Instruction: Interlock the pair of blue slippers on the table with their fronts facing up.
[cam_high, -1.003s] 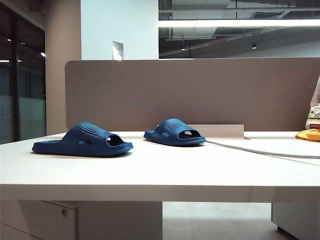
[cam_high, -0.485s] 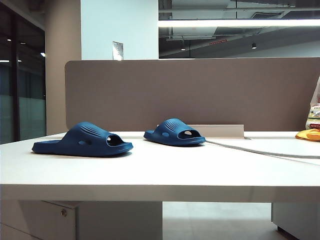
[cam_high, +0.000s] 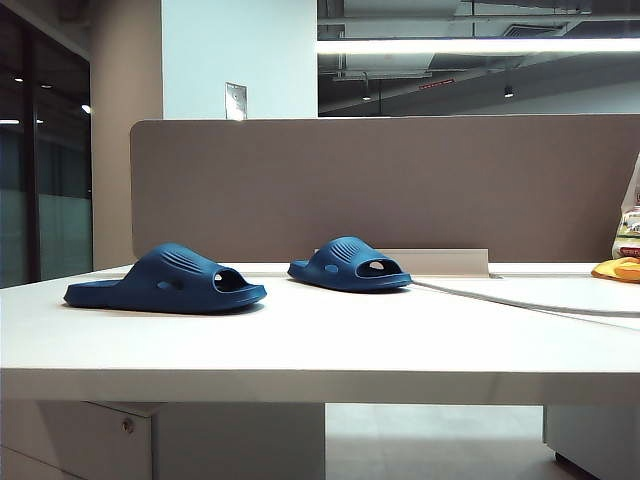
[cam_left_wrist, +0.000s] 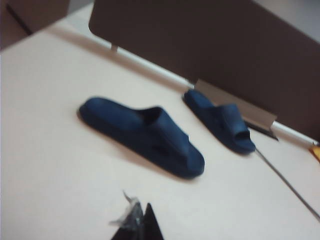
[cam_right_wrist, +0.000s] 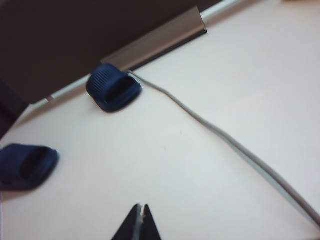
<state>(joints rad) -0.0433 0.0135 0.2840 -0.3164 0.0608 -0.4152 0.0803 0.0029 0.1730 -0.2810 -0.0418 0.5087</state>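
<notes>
Closed right gripper (cam_right_wrist: 140, 220) hangs above the table (cam_right_wrist: 210, 150), slippers (cam_right_wrist: 113, 87) beyond.

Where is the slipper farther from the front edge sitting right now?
In the exterior view, the farther slipper lies flat near the table's middle, close to the grey-brown divider panel, behind and right of the nearer slipper.

Ahead of my closed left gripper (cam_left_wrist: 142, 220) and closed right gripper (cam_right_wrist: 141, 220), the blue slippers (cam_high: 166, 280) look like matt moulded rubber with ribbed straps. The table (cam_high: 330, 340) is smooth, off-white laminate; the divider panel (cam_high: 400, 180) beyond looks cloth-like, dull.
</notes>
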